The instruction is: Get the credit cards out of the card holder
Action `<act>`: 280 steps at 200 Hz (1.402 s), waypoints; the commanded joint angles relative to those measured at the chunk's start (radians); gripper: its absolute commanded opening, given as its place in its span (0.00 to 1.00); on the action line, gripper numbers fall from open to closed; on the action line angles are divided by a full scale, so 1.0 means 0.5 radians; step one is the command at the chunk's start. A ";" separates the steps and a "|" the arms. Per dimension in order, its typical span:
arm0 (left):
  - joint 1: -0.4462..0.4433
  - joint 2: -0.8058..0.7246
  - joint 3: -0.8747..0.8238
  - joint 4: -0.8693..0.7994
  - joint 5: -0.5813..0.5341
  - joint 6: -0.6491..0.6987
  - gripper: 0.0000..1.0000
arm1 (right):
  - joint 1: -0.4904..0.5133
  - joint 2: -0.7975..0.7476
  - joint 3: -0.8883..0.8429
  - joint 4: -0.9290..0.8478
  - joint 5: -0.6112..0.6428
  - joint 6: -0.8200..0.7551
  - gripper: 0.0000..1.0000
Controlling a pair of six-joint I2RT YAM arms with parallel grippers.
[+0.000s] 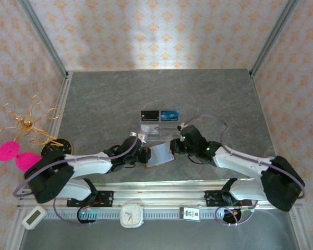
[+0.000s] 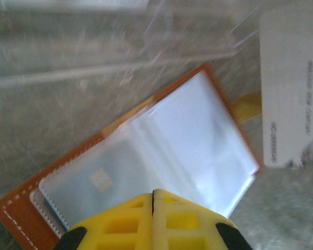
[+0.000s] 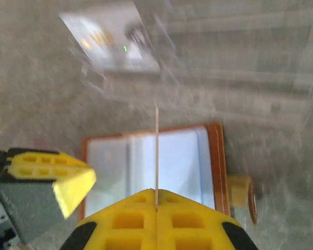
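Right gripper (image 3: 156,194) pinched a credit card (image 3: 156,146); left gripper (image 2: 153,194) sat closed at the card holder's (image 3: 217,161) 9 o'clock; you needed a straight, slow pull.

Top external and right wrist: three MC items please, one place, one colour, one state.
1. Where does the card holder lie?
A. Between the left gripper and the right gripper, on the near side of the clear stand
B. On top of the stand
C. Against the left wall

2. Which cards sit on the stand?
A. One red, one green
B. One black card, one blue card, one whitish card
C. Two white

3. The right gripper is:
A. Wide open, empty
B. Shut on the holder's snap tab
C. Shut on a credit card

Key:
1 A, the holder lies open between both fingertips.
2 B, the black and blue cards sit side by side.
3 C, the card shows edge-on between closed fingers.
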 commanded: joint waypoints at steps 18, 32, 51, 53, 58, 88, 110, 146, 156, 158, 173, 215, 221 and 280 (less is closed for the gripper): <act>0.102 -0.485 0.132 -0.330 -0.218 0.044 0.45 | -0.152 -0.040 0.464 0.065 0.085 -0.514 0.00; 0.148 -0.642 0.152 -0.444 -0.265 0.059 0.60 | -0.167 0.078 0.653 0.049 0.065 -0.789 0.00; 0.178 -0.820 0.198 -0.600 -0.343 0.089 0.84 | -0.205 0.284 0.948 -0.129 -0.153 -1.173 0.00; 0.178 -0.838 0.204 -0.615 -0.355 0.090 0.87 | -0.210 0.305 0.971 -0.143 -0.175 -1.212 0.00; 0.181 -0.874 0.215 -0.653 -0.383 0.095 0.93 | -0.221 0.343 1.028 -0.196 -0.265 -1.305 0.00; 0.186 -1.059 0.263 -0.816 -0.525 0.115 0.99 | -0.268 0.590 1.308 -0.487 -0.556 -1.771 0.00; 0.189 -1.168 0.274 -0.866 -0.632 0.171 0.99 | -0.273 0.800 1.580 -0.823 -0.751 -2.073 0.00; 0.191 -1.251 0.282 -0.817 -0.772 0.272 0.99 | -0.273 1.092 1.962 -1.273 -0.830 -2.462 0.00; 0.191 -1.254 0.285 -0.799 -0.801 0.308 0.99 | -0.273 1.163 2.054 -1.386 -0.881 -2.584 0.00; 0.191 -1.253 0.284 -0.794 -0.803 0.316 0.99 | -0.273 1.176 2.072 -1.405 -0.886 -2.598 0.00; 0.191 -1.252 0.283 -0.755 -0.835 0.380 0.99 | -0.273 1.253 2.176 -1.525 -0.935 -2.737 0.00; 0.193 -1.237 0.290 -0.700 -0.938 0.509 0.99 | -0.255 1.425 2.397 -1.856 -1.013 -3.067 0.00; 0.194 -1.235 0.283 -0.695 -0.957 0.524 0.99 | -0.252 1.442 2.410 -1.881 -1.002 -3.095 0.00; 0.197 -1.158 0.229 -0.611 -0.979 0.577 0.99 | -0.221 1.715 2.642 -2.101 -0.803 -3.234 0.00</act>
